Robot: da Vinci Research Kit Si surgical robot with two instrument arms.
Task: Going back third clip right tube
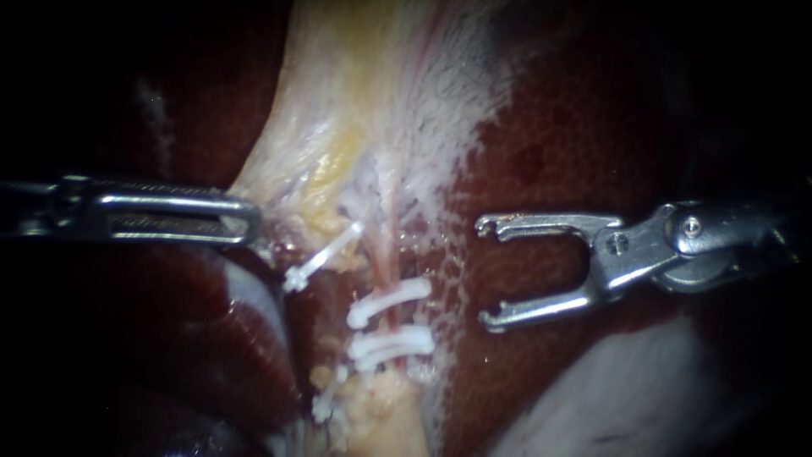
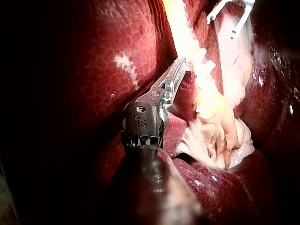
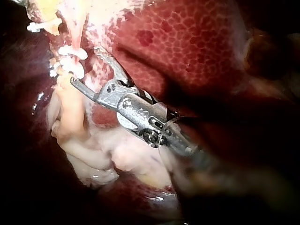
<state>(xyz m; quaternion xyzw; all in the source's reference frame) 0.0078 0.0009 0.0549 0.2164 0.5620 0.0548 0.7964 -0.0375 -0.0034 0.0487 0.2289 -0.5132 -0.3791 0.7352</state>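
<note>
— Where is the right instrument [image 1: 484,274]?
— It comes in from the right. Its hand is wide open, the two jaws well apart with nothing between them. It hangs over the liver [image 1: 584,118], to the right of the clips [image 1: 389,302] and not touching them.

— And the left instrument [image 1: 252,222]?
— It comes in level from the left. Its hand is closed, the jaws lying together, with the tip at the left edge of the pale tissue [image 1: 338,127]. It looks to be pinching that edge, but the tip is partly hidden, so I say that with care.

— The right tube [image 1: 386,245]?
— It is thin and pink, and runs from far to near down the middle, out of the tissue. Three white clips cross it close together, one just beyond another, all roughly level.

— Any others?
— A tilted clip [image 1: 321,258] lies left of the tube, between it and the left instrument. A small clip [image 1: 326,398] sits nearer, just left of a yellowish stump [image 1: 385,415].
</note>
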